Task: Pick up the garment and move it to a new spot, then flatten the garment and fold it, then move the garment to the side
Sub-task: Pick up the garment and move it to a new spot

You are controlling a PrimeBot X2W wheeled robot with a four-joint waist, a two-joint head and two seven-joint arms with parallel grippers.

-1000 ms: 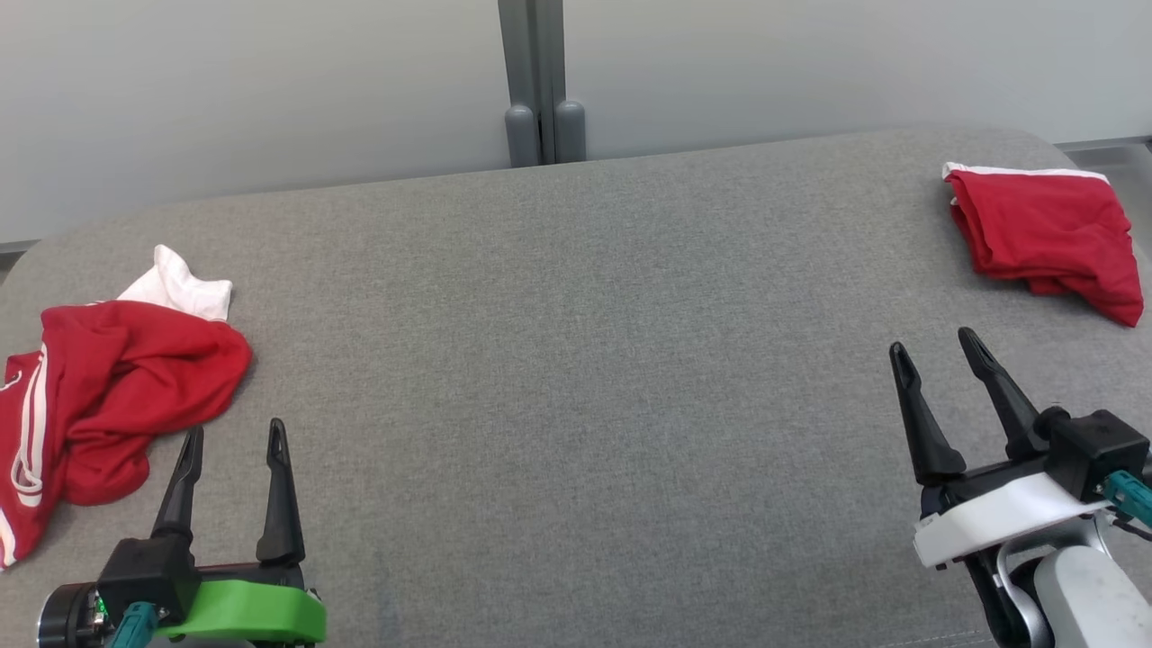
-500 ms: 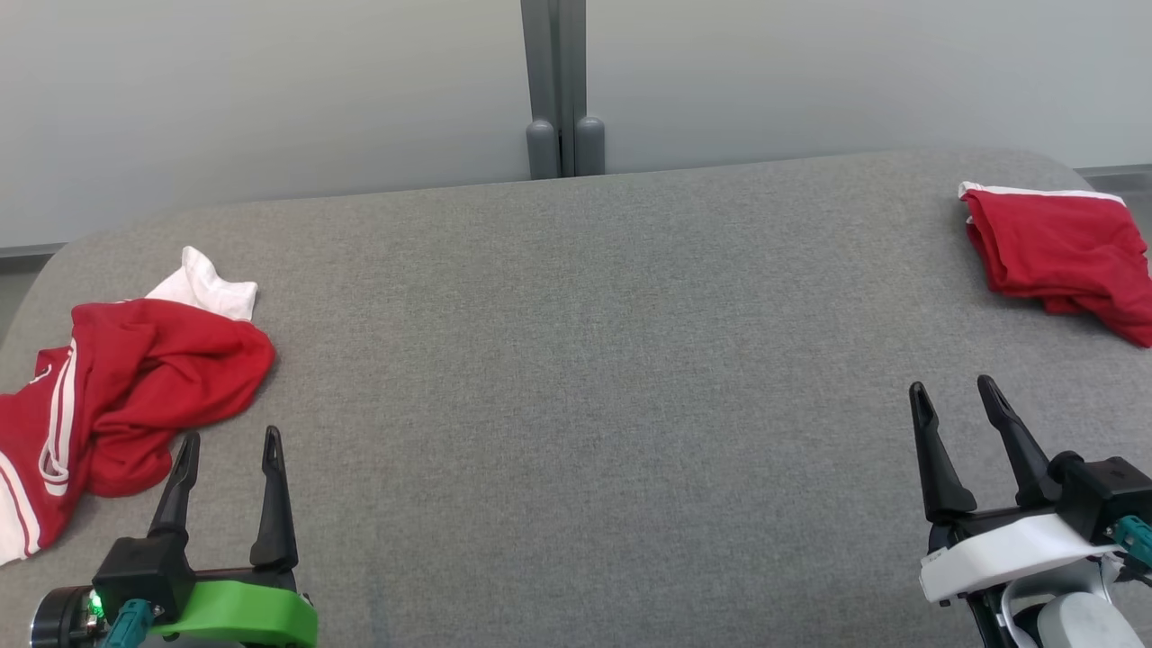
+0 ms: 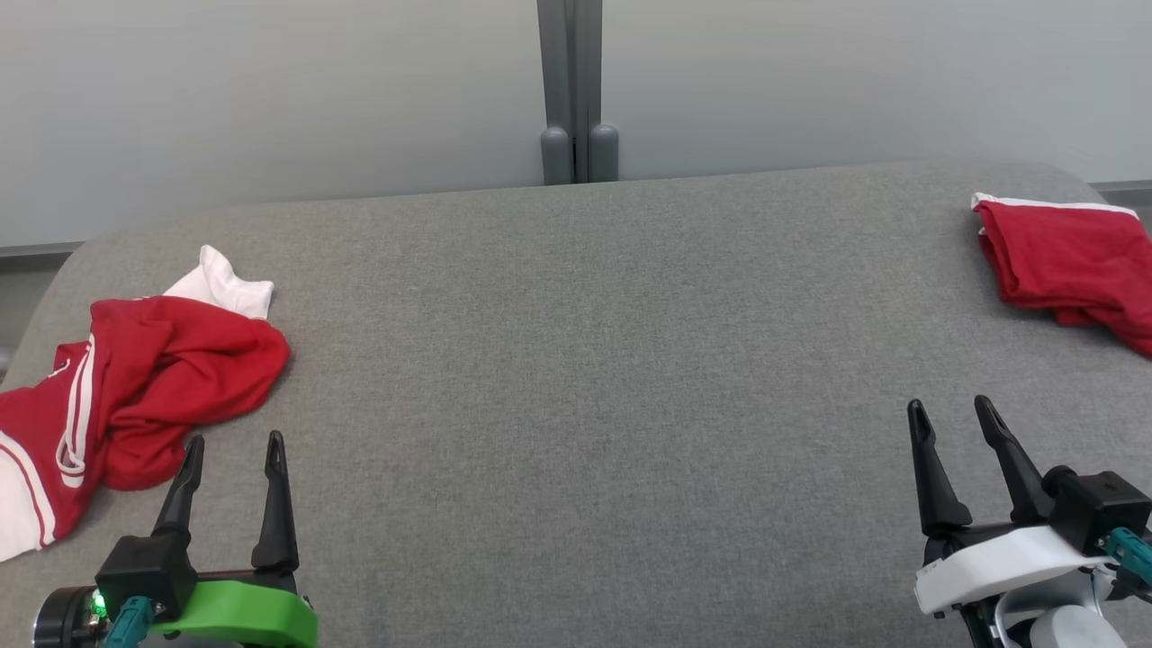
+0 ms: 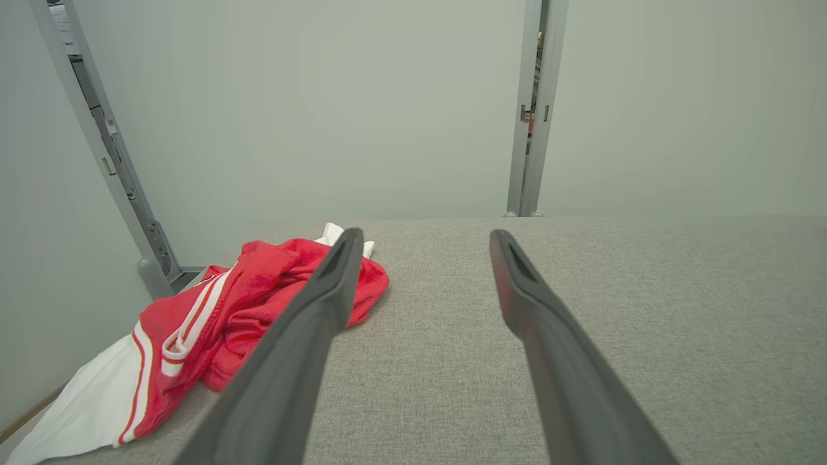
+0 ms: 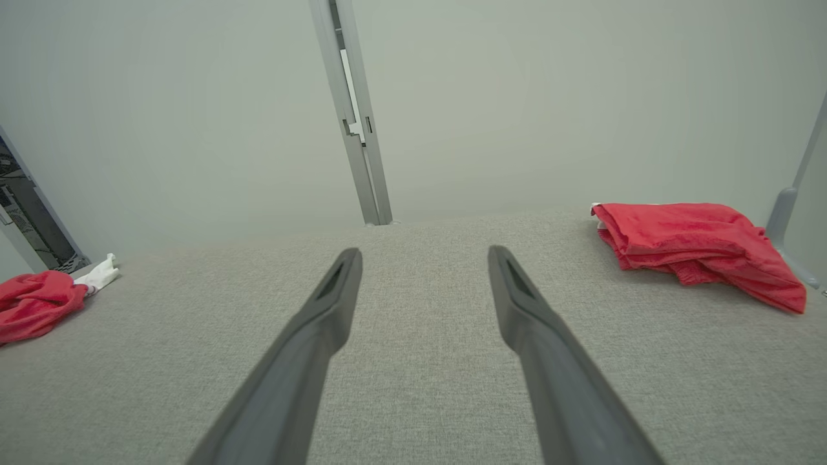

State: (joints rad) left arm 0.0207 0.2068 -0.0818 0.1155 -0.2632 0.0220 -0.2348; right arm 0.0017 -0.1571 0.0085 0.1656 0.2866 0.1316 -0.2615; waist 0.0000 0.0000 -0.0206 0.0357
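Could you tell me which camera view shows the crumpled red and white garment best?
Head view: the crumpled red and white garment lies unobstructed, only its left end cropped. Left wrist view: a left claw finger covers part. Right wrist view: a small piece at the edge.

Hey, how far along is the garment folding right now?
Looks done: a folded garment lies at the far right of the table. In hand: nothing; the left gripper and right gripper are open and empty. Left: the crumpled garment on the left, not yet picked up, flattened or folded.

Garment soft cloth; table woven (matt).
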